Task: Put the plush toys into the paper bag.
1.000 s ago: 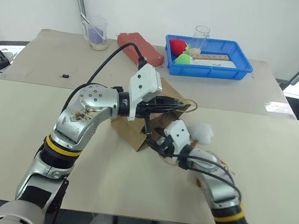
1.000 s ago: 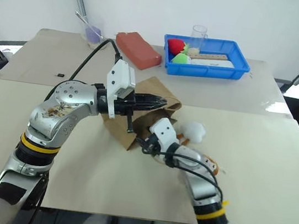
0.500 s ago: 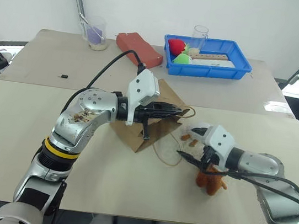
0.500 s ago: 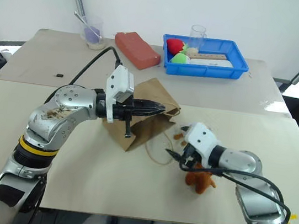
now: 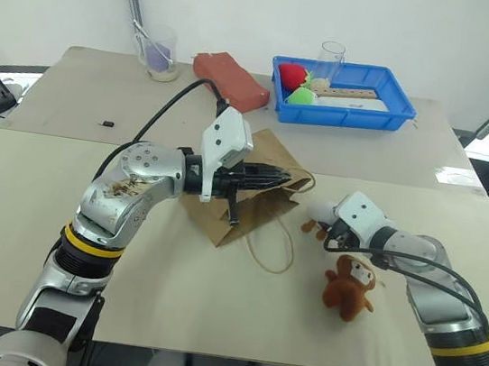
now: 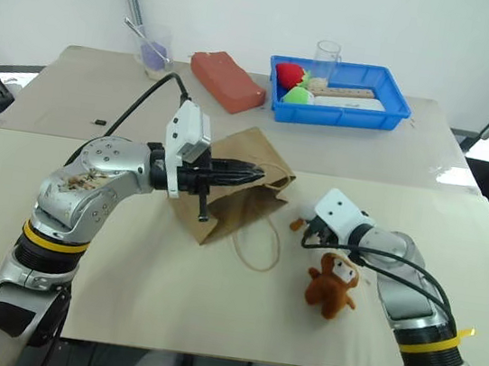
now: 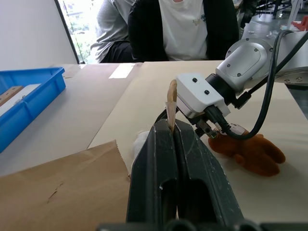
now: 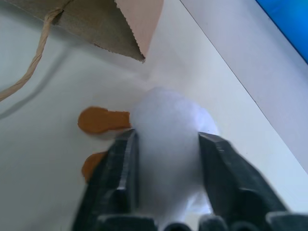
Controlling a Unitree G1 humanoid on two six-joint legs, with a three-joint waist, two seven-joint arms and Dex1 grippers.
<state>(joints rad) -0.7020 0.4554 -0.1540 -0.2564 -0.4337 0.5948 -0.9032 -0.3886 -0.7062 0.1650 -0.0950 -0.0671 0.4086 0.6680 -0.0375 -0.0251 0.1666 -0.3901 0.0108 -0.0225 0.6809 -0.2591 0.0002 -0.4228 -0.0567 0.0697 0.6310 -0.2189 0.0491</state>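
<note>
brown kraft paper bag (image 5: 246,203): matt, creased, twisted paper-rope handles | fluffy white plush toy with orange felt feet (image 8: 168,139): soft pile | brown-orange plush monkey (image 5: 348,287): short fuzzy cloth | blue tray (image 5: 392,108): smooth glossy plastic | table (image 5: 210,297): matt beige | black gripper fingers (image 7: 159,178): smooth, slightly shiny plastic

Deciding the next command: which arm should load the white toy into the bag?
Right. Its gripper already straddles the white toy, while the left gripper is shut on the paper bag's rim.
</note>
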